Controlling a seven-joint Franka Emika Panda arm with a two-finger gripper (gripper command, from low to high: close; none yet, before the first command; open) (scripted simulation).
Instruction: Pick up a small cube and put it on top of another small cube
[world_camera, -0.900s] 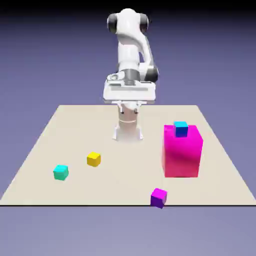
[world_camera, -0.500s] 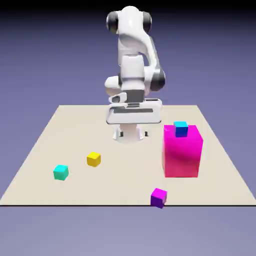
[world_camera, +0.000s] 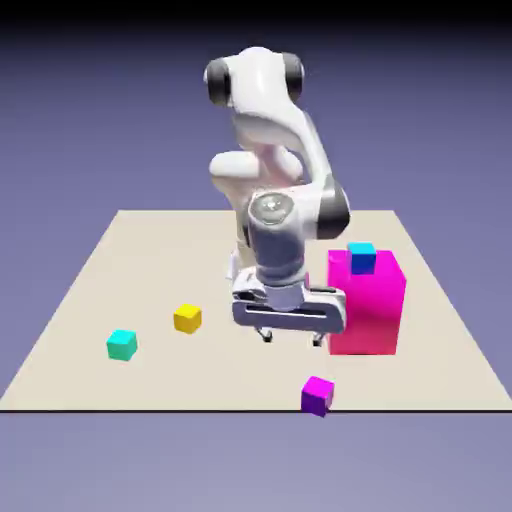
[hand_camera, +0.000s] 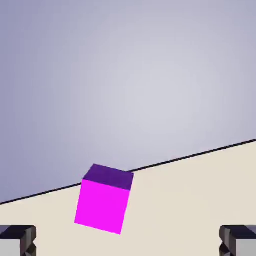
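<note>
Above the table, my gripper (jaws wide, empty) hovers; I'd centre over the small magenta-purple cube before descending.

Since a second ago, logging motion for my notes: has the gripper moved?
Yes. The gripper has come down and toward the camera, from above the table's far edge to beside the large magenta block, jaws open.

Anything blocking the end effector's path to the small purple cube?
Nothing visible. The end effector hangs open above the table, and the purple cube sits alone near the table's near edge, just ahead of it. The hand view shows the cube between the fingertips with only bare table around. The big magenta block stands off to the exterior view's right.
</note>
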